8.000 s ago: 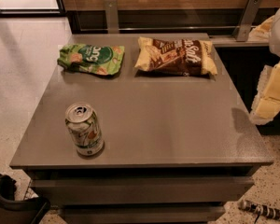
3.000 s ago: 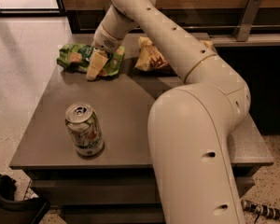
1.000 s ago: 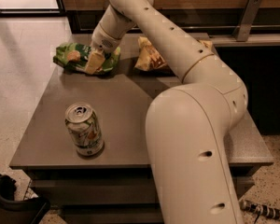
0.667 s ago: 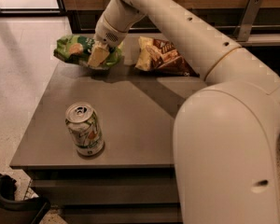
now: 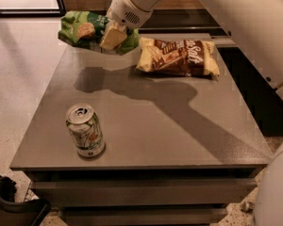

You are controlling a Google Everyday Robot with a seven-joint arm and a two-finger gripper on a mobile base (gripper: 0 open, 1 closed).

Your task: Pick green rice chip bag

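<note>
The green rice chip bag (image 5: 80,29) hangs in the air above the far left corner of the grey table (image 5: 146,121), crinkled, with a tan chip picture showing. My gripper (image 5: 112,36) is shut on the bag's right part, its cream fingers (image 5: 109,37) pressed over it. The bag's shadow lies on the table below. The white arm reaches in from the upper right.
A brown-and-yellow chip bag (image 5: 177,56) lies flat at the far right of the table. A white-green soda can (image 5: 85,130) stands upright near the front left. A dark object (image 5: 9,206) sits on the floor at the bottom left. Dark counter at the far right.
My gripper closed on the green bag on the table and has lifted it up off the surface. The arm has swung up and right, uncovering the brown bag.
</note>
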